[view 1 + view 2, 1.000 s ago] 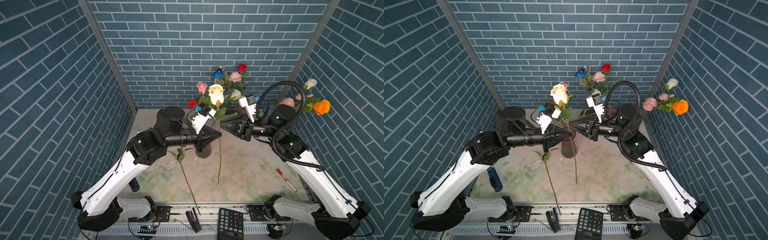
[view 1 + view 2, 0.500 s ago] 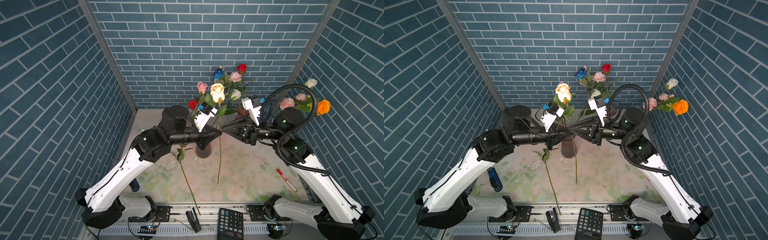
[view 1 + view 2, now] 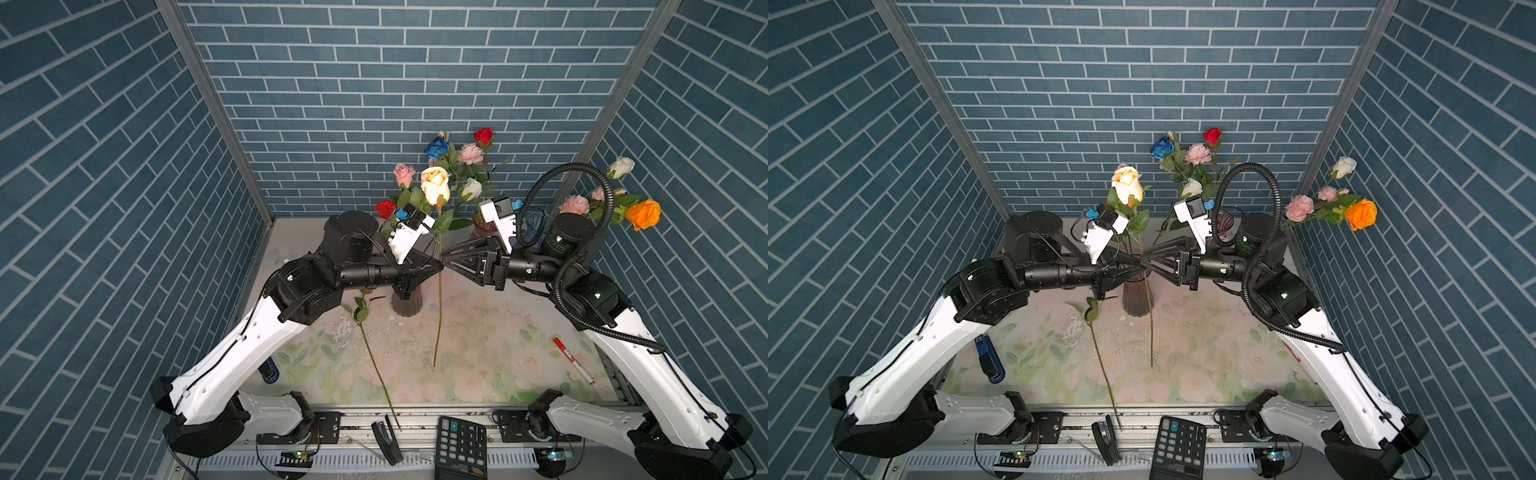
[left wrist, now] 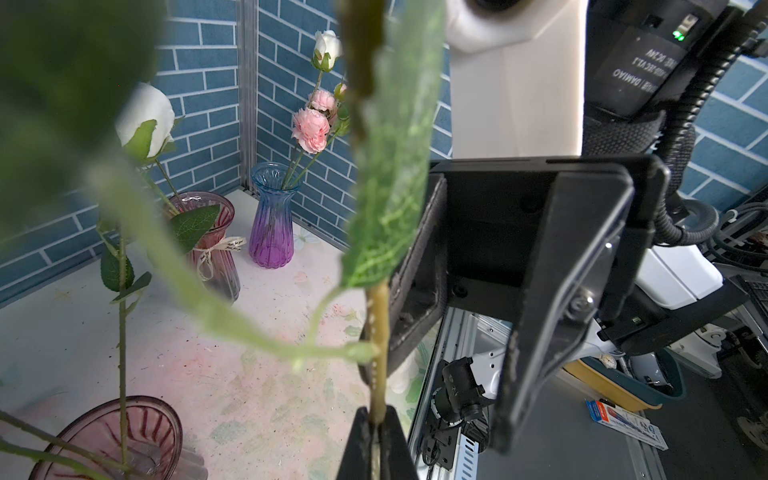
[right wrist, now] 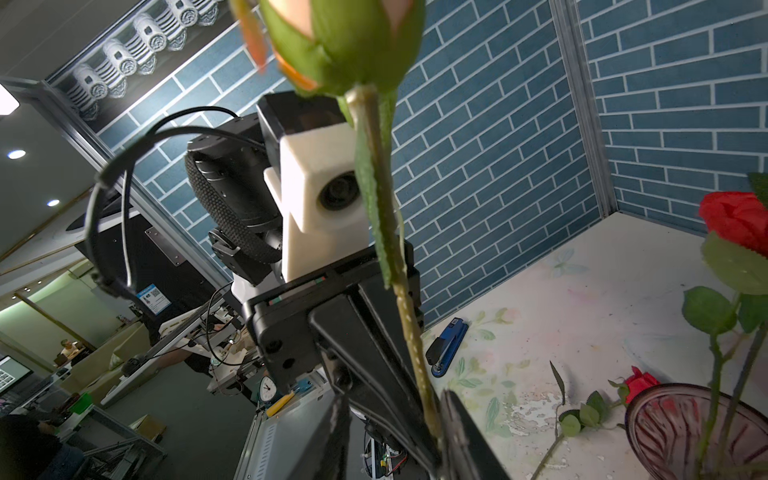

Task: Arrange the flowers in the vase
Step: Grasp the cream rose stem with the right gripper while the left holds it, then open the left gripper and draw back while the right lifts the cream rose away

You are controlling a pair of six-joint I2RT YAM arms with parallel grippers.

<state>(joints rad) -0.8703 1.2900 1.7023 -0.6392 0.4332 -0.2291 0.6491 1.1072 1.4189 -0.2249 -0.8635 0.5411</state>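
1. The left gripper (image 3: pixel 434 268) is clamped tight on the stem (image 4: pixel 379 316) of the peach rose (image 3: pixel 435 190). It pinches the stem about halfway down.
2. The right gripper (image 3: pixel 446 262) is tip to tip with it. Its jaws stand apart, and the stem sits in the gap, close to one finger. It does not look like it is squeezing the stem.
3. The peach rose stands straight up. Its head is high above both grippers. Its long stem hangs down toward the table (image 3: pixel 478 353). I cannot tell if the end touches it.
4. The rose is just beside the vase (image 3: pixel 409 307), not in it. The vase sits under the left gripper. A red rose (image 3: pixel 385 209) already stands in it.
5. A second red rose (image 5: pixel 642 381) lies flat on the table near the vase.
6. I think the step now is handing the peach rose over from the left gripper to the right one.
7. Next, the right gripper needs to close on the stem, and the left one needs to let go.
8. Then the right arm needs to lift the rose until the bottom of the stem is above the rim of the vase. After that it should move over the mouth and go down slowly.
9. The stem is long and bendy, so I think the end could wobble and miss the mouth. The leaves could also catch on the flowers already there.
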